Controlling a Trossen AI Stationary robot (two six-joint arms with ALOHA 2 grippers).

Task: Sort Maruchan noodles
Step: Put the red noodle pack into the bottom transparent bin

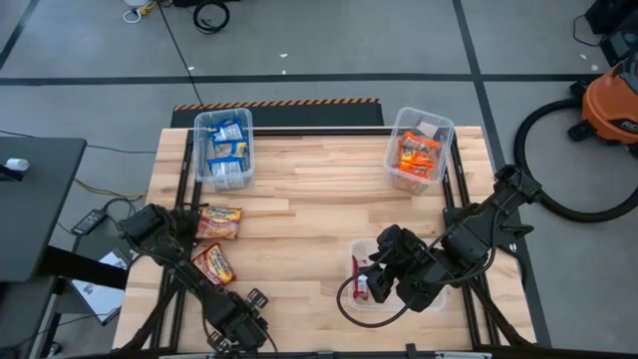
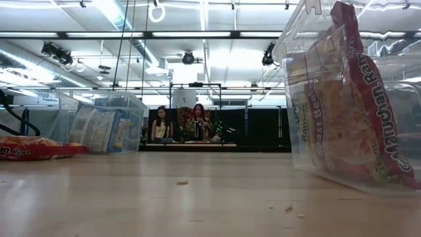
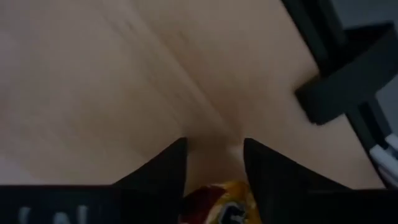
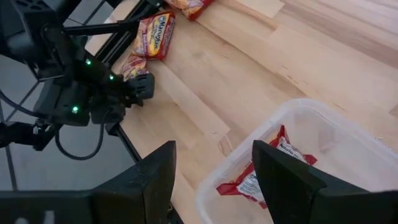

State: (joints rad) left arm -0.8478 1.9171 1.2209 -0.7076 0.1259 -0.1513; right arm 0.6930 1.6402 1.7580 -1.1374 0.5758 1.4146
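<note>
A pale wooden bench [image 1: 319,199] stands on a grey floor crossed by dark lines, with an orange shop vacuum [image 1: 610,100] and its hose off to one side. In the low view the room behind is lit by long ceiling lights, and two people [image 2: 179,124] sit far back.

The noodle packets are flat plastic rectangles. Blue-and-yellow ones fill the far-left clear bin [image 1: 224,148], orange ones the far-right clear bin [image 1: 420,150]. A red packet [image 4: 264,173] stands on edge inside the near clear bin [image 4: 323,121], leaning against its wall; in the low view it looms large, its lettering reading sideways. Three more red-and-yellow packets lie flat on the bench near the left edge: one [image 1: 219,221] farther back, one [image 1: 213,264] nearer, slightly apart from each other, and one by the left end effector.

The right end effector [image 4: 214,165] hovers over the near bin with its fingers apart and nothing between them. The left end effector [image 3: 214,162] is low over the bench near its front-left corner, fingers apart, with the edge of a red-and-yellow packet [image 3: 217,202] showing between them; whether it is touched cannot be told, as the wrist view is blurred and the packet is cut off at the frame edge. From above, the left arm covers that spot.
</note>
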